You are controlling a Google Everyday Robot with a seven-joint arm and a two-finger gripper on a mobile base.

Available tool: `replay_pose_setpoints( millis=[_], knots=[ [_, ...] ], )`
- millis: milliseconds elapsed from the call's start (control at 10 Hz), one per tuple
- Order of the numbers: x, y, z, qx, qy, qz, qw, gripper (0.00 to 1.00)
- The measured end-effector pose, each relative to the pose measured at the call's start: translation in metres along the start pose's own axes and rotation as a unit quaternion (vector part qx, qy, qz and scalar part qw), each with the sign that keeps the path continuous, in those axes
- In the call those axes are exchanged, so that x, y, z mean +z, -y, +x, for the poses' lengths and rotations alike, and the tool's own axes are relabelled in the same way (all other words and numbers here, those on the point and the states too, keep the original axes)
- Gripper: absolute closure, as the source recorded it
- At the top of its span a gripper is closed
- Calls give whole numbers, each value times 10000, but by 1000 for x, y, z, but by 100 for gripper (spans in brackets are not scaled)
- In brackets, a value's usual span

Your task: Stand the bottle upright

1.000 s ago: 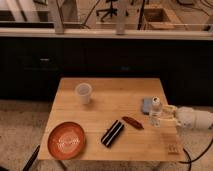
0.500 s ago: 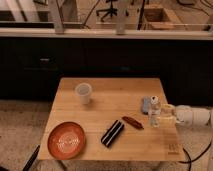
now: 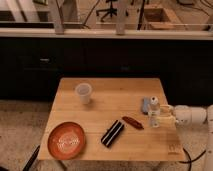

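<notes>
One bottle point(image 3: 154, 112) near the worktop's point(image 3: 110, 90) right edge, upright with cap on top, base apparently on the wood. Beside its upper part is the tool point(image 3: 159, 119), reaching in from the right. Well apart: cup point(image 3: 83, 93), plate point(image 3: 66, 140).

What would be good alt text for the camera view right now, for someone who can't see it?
A robot arm reaches in from the right, its hand at a small upright bottle near the right edge of a wooden table. Also on the table: a translucent cup, an orange plate, a black packet, a reddish item and a grey object.
</notes>
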Motion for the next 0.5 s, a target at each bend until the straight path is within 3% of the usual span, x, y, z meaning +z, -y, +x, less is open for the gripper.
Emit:
replay_pose_setpoints(
  millis=[500],
  knots=[
    [2,0,0,0,9,18,10000,100]
  ],
)
